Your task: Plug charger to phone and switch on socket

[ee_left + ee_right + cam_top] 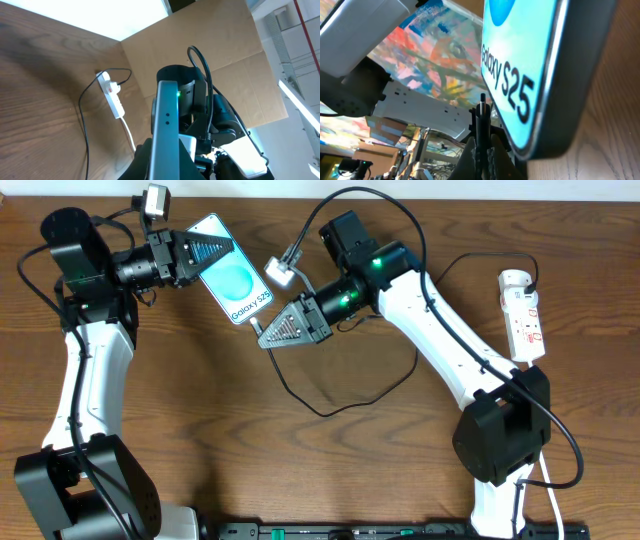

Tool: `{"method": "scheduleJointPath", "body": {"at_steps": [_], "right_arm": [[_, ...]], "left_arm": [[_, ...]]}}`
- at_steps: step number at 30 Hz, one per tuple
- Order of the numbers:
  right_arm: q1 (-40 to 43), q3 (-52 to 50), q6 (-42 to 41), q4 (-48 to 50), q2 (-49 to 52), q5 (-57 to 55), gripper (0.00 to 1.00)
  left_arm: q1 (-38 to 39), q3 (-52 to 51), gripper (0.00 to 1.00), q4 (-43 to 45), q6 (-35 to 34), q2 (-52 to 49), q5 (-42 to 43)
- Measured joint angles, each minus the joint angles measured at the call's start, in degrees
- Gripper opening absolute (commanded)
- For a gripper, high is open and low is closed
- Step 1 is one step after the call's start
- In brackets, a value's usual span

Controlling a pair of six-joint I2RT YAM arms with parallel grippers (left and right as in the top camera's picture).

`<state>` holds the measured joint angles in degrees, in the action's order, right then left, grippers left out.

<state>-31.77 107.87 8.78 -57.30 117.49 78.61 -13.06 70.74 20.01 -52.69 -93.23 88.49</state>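
Observation:
The phone, blue-cyan screen reading "Galaxy S25", is held tilted above the table by my left gripper, which is shut on its upper end. In the left wrist view the phone shows edge-on between the fingers. My right gripper is shut on the charger's connector tip, just below the phone's bottom edge, pointing at it. I cannot tell whether the tip touches the phone. The charger's thin black cable loops over the table toward the white socket at the far right, which also shows in the left wrist view.
The wooden table carries both arm bases at its front edge. The right arm stretches between the socket and the phone. A cardboard wall stands at the table's right end.

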Motion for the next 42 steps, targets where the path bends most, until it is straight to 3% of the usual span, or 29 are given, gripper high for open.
{"method": "scheduleJointPath", "body": {"at_steps": [42], "right_arm": [[0.57,0.00,-3.30,2.49,0.00,-2.36,0.01]], "left_arm": [[-0.04,0.00,0.07,0.07,-0.04,0.00,-0.07]]}}
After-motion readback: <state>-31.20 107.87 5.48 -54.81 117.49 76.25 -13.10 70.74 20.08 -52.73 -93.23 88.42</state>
